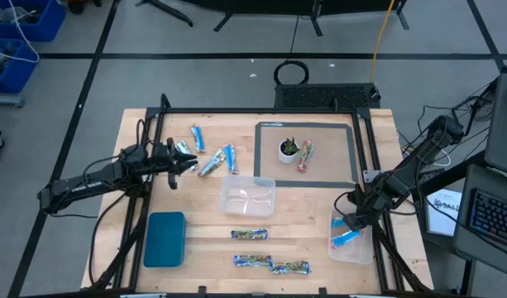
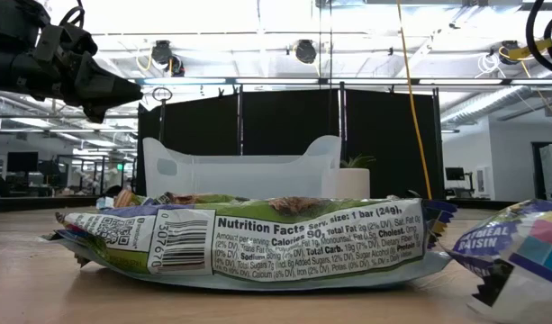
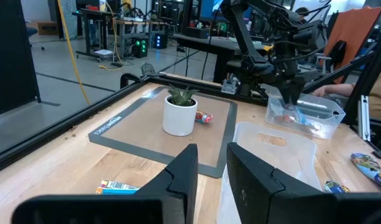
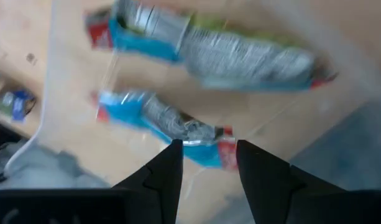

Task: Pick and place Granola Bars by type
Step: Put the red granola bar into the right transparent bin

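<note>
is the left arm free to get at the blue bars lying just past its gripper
Probably yes. The left gripper hangs over the bare wooden table beside the loose blue foil-wrapped granola bars, empty, with a gap between its fingers, and nothing lies between them. The clear plastic tub sits off to one side.

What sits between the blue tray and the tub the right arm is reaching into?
In the high view, between the blue tray and that tub, three patterned granola bars lie on bare wood.

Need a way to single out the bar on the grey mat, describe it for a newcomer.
Find the grey mat at the table's far side, then the white plant pot on it. The red-wrapped bar lies right beside the pot, the only bar on the mat.
</note>
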